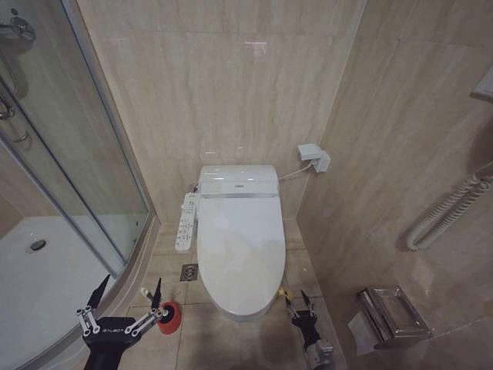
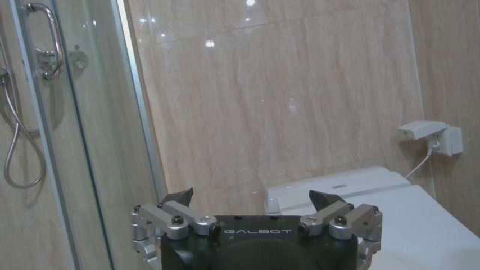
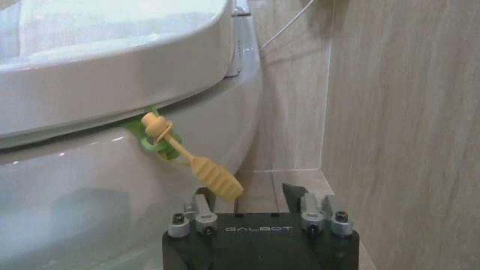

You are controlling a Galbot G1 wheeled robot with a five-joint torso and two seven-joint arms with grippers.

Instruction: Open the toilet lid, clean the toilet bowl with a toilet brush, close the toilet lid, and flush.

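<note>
**Right pincer at the lid handle**

The right pincer (image 1: 295, 300) is held open and empty, just beside the yellow-green handle (image 3: 188, 160) at the near right edge of the closed toilet lid (image 1: 239, 247). The left pincer (image 1: 127, 297) is spread wide, empty, near the red cup holder (image 1: 169, 317) on the floor.

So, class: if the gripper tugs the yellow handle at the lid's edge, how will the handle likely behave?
The yellow handle looks chunky and sticks out below the toilet lid, so it is probably stiff and will hardly bend when nudged. Its ribbed tab may help against slipping. The right gripper, open just below it, would likely need to pull it up before the lid moves.
</note>
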